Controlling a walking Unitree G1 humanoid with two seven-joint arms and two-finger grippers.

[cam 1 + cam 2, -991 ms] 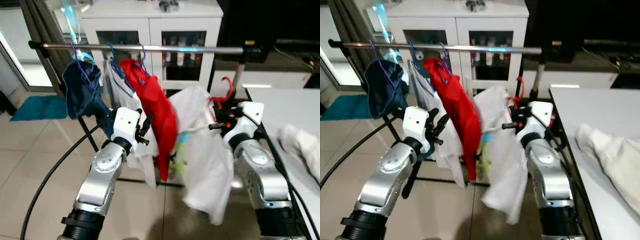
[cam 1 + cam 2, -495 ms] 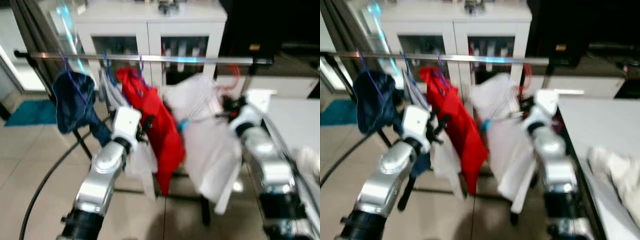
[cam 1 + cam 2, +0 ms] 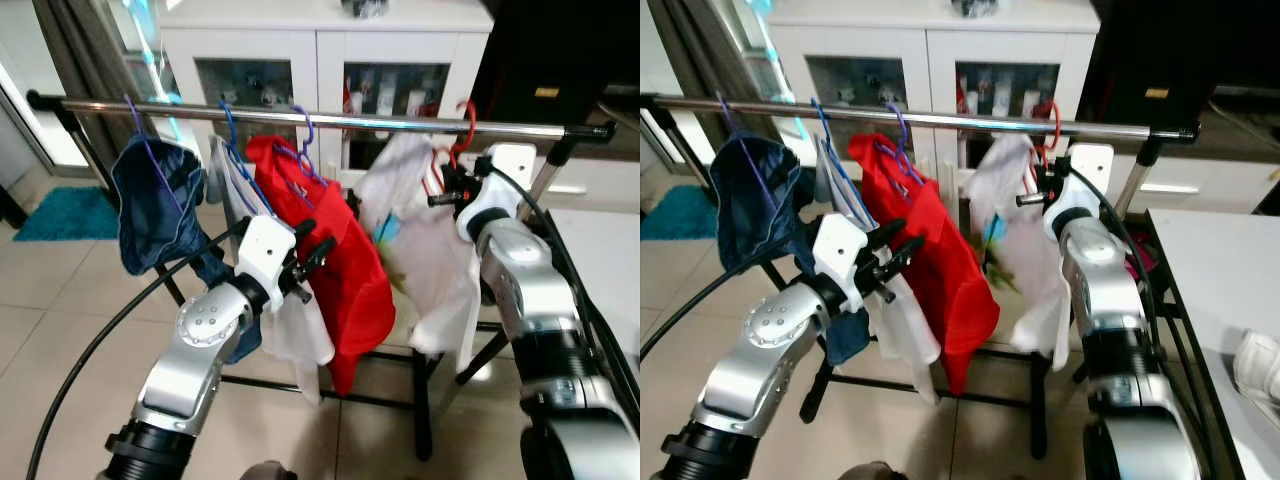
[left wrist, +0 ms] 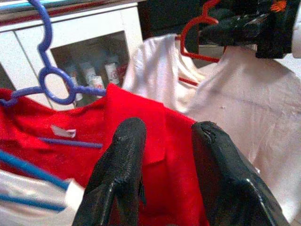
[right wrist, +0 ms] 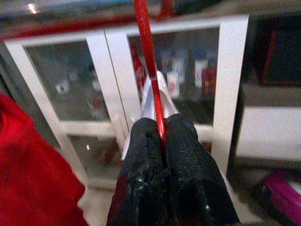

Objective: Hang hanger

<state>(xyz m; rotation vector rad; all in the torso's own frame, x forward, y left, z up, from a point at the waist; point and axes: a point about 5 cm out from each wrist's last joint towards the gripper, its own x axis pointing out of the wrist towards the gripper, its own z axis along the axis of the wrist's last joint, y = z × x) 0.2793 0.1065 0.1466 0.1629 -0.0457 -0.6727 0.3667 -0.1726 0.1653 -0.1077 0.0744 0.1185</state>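
A red hanger [image 3: 462, 128] carries a white garment [image 3: 445, 270]. My right gripper [image 3: 441, 192] is shut on the hanger's red neck [image 5: 151, 89], just below the metal rail [image 3: 300, 117]. The red hook crosses the rail at its right part; I cannot tell whether it rests on it. My left gripper [image 3: 318, 252] is open in front of a red shirt [image 3: 355, 270], with nothing between its fingers [image 4: 123, 155]. The red shirt hangs from a purple hanger [image 4: 51, 80] on the rail.
A navy garment [image 3: 155, 200] and a white one [image 3: 228, 175] hang on purple and blue hangers at the rail's left. Behind the rack stands a white glass-door cabinet [image 3: 320, 45]. A white table [image 3: 1230, 260] lies at my right, and a teal mat [image 3: 60, 212] on the tiled floor at left.
My right gripper has moved the red hanger and white garment closer to the rail. The view has shifted closer to the rack. My left gripper stays by the red shirt.
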